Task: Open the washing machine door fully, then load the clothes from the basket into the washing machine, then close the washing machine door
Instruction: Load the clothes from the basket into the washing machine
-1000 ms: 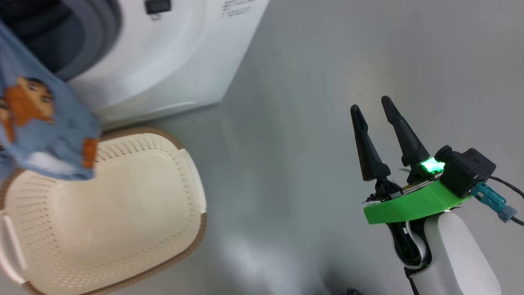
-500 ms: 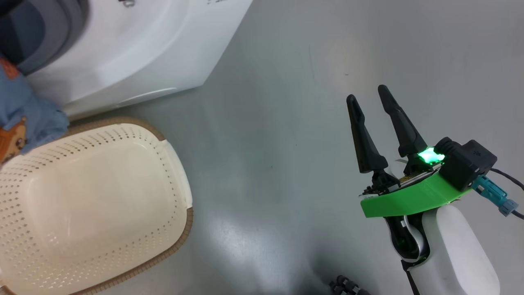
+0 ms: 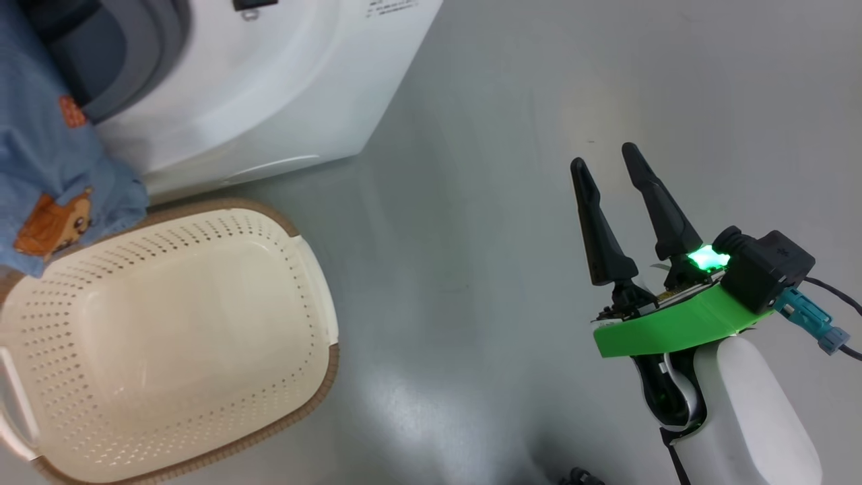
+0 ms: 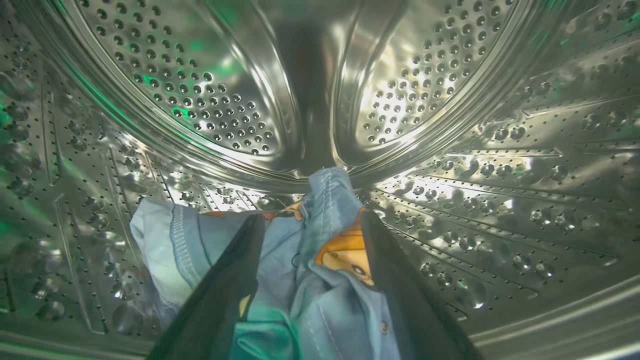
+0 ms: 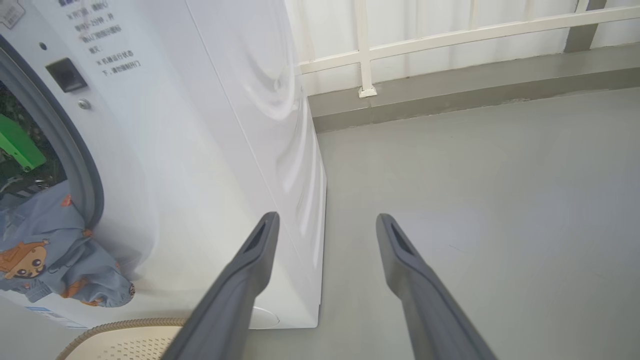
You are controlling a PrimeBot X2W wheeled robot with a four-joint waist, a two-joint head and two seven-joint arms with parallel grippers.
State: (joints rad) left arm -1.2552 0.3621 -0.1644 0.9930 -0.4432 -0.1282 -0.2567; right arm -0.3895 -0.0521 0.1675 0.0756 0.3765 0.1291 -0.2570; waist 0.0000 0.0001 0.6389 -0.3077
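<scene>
Clothes (image 3: 40,155) hang over washing machine (image 3: 269,87) rim, near basket (image 3: 316,377) | left gripper (image 4: 311,217) in drum (image 4: 450,200), spread wide, clothes between fingers | right gripper (image 3: 604,155) fingers apart over floor (image 3: 471,202), well right of basket

Glossy perforated steel inside the washing machine (image 4: 450,210); clothes (image 4: 300,300) soft stitched cloth; basket (image 3: 168,337) matt, seemingly plastic.

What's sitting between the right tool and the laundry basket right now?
Nothing: in the head view, a stretch of bare grey floor separates the right tool from the basket.
</scene>
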